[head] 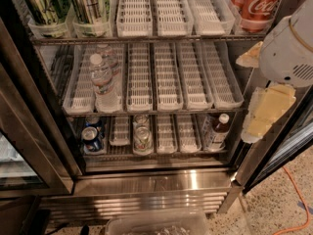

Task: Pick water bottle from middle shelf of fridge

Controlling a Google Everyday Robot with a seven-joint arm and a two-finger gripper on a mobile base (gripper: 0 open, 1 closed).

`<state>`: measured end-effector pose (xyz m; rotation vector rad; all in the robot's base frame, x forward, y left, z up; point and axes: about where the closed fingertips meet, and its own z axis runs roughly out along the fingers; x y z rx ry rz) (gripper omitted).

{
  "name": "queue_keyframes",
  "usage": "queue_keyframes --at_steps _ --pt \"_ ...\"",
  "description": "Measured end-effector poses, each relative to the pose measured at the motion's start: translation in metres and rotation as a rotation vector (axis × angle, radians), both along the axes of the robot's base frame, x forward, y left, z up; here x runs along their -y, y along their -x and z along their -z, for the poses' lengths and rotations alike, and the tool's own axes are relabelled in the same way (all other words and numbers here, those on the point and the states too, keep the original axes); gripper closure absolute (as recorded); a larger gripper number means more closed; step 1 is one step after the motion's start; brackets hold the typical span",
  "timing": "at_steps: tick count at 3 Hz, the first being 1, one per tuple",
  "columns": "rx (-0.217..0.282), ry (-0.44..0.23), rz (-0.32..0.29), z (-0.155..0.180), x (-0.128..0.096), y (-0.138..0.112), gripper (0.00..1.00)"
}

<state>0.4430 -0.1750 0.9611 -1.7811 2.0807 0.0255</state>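
The water bottle (pixel 103 81) is clear and ribbed with a white cap. It stands in the second lane from the left on the middle shelf (pixel 193 80) of the fridge (pixel 151 182). A second clear bottle stands right behind it. My gripper (pixel 255 88) hangs at the right, in front of the fridge's right frame, level with the middle shelf and far right of the bottle. Its yellowish fingers (pixel 268 109) stand apart and hold nothing. The white arm housing (pixel 288 45) sits above them.
Green cans (pixel 63 4) stand top left and Coca-Cola cans (pixel 257 1) top right. The bottom shelf holds a blue can (pixel 92 138), a silver can (pixel 142 137) and a dark bottle (pixel 217 130). The open door (pixel 24 146) is at right. A clear bin (pixel 156 224) and an orange cable (pixel 298 199) are on the floor.
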Motion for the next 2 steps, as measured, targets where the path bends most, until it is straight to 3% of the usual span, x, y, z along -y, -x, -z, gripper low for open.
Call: queue_keyframes --at_steps 1,2 --pt "0.0 0.0 0.0 0.0 0.0 0.0 0.0" --pt "0.008 -0.036 -0.023 0.008 -0.014 0.002 0.0"
